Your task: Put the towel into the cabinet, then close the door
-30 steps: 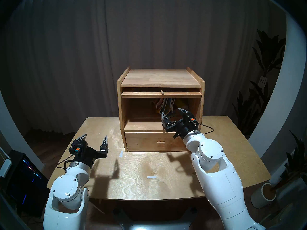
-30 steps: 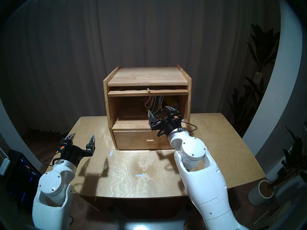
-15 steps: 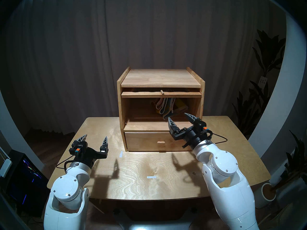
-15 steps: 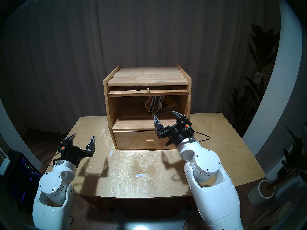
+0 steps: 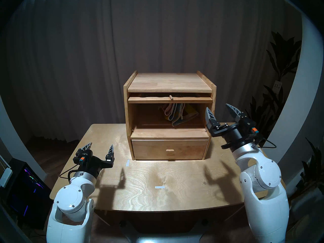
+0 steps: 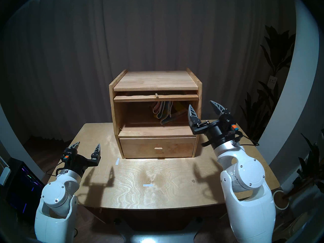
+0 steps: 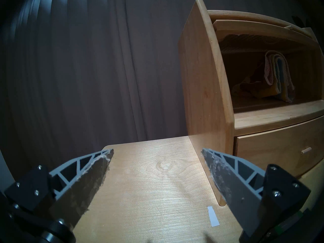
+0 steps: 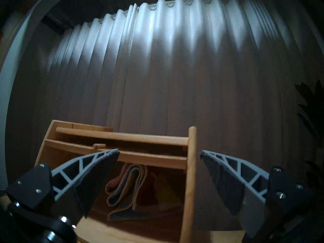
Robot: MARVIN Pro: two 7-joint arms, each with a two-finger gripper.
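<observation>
Right gripper [image 5: 219, 108]: black, grey fingers spread wide, empty, beside light-wood cabinet [image 5: 213, 97].
Left gripper [image 5: 100, 146]: spread, empty, above table [image 5: 140, 184].
Towel [image 5: 175, 114]: pink, blue-grey and yellow folded cloth inside cabinet.

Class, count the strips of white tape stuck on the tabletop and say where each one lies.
2. One tape strip lies near the cabinet's front-left corner; the other tape strip lies mid-table, nearer the robot. The arms may hide more.
</observation>
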